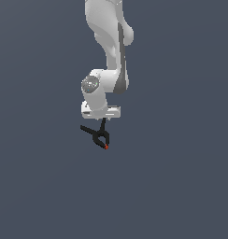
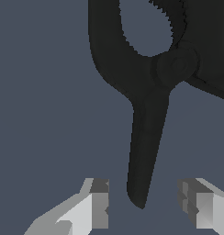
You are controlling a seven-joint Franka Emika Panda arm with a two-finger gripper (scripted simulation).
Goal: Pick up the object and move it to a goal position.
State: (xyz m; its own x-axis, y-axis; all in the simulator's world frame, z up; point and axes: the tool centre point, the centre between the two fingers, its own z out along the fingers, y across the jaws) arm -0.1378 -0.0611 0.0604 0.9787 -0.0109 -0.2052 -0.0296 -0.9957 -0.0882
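claw (image 2: 143, 204) spread apart, grasping nothing. spring clamp (image 1: 99, 135) is directly beneath it. wrist view: one handle (image 2: 146, 147) points into the gap between the fingers (image 2: 98, 204), touching neither. its long axis runs 12 to 6 o'clock.

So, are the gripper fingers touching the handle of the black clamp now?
Apart. In the wrist view the clamp handle lies between the fingers, with bare background visible on both sides of it. The gripper is open.
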